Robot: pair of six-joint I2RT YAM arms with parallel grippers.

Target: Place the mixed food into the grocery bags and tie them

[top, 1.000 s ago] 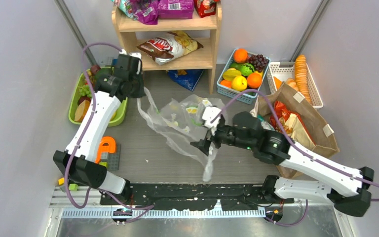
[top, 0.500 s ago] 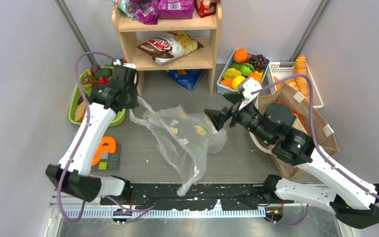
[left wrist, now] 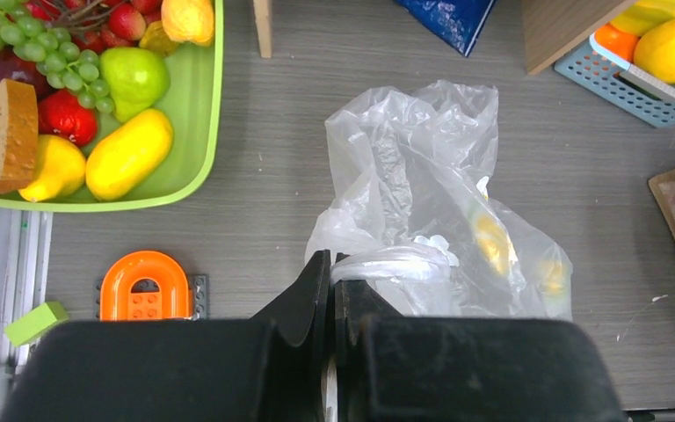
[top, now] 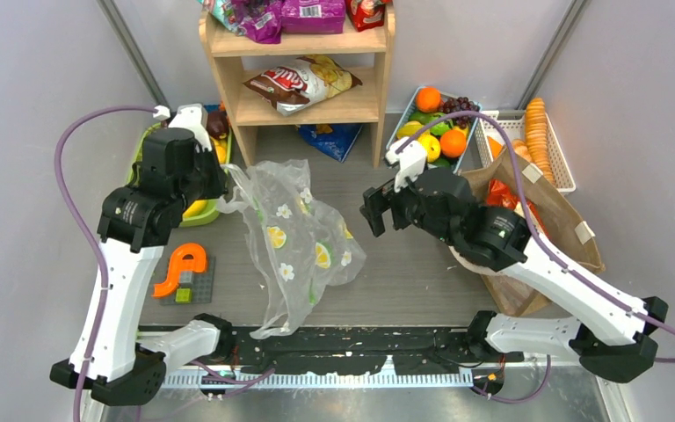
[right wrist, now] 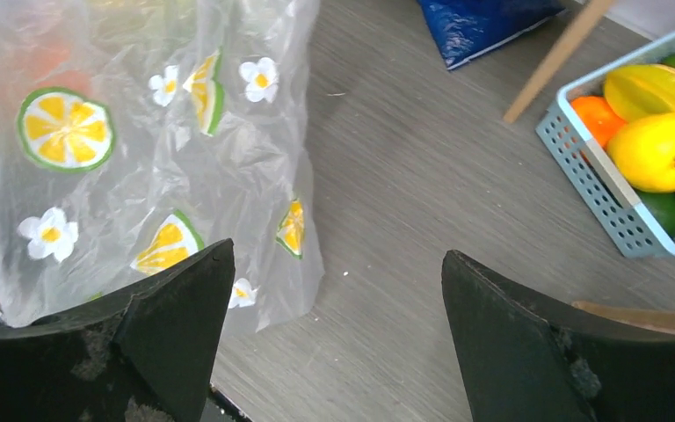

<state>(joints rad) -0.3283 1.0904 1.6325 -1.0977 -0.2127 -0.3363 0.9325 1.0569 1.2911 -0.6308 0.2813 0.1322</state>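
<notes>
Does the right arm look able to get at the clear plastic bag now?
Probably yes: the open right end effector faces the clear plastic bag, with nothing standing between them.

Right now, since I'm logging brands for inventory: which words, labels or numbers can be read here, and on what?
Nothing reads for certain.
Brown-white crinkly snack packet on the wooden shelf: red logo, too blurred to read.
Purple glossy packets at its top: white label, too small to read.
Thin clear plastic bag: printed lemon slices and flowers, no words.
</notes>
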